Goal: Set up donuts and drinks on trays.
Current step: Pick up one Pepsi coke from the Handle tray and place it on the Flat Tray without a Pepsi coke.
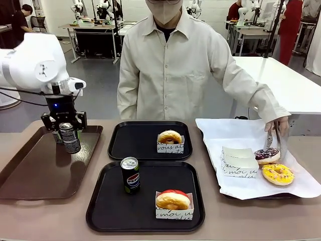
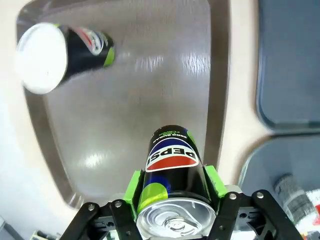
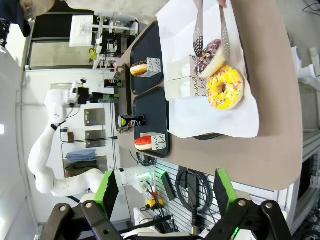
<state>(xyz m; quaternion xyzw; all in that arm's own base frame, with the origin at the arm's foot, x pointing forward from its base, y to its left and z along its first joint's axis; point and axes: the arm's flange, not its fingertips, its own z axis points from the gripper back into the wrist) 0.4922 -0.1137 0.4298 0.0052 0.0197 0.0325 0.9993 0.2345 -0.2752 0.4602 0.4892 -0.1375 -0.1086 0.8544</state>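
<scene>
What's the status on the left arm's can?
Left gripper shut on a can, held above the brown tray. Right gripper open. Far black tray has a donut, no can yet. Path across looks unobstructed.

Brown tray (image 1: 30,175): glossy, at the table's left end.
White paper (image 1: 225,131): lines the right-hand tray, edges overhanging.
Tongs (image 3: 199,25): metal, above the paper.
Table (image 1: 210,223): tan top.

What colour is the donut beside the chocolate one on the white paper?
The donut is yellow with sprinkles, clearest in the right wrist view.
</scene>
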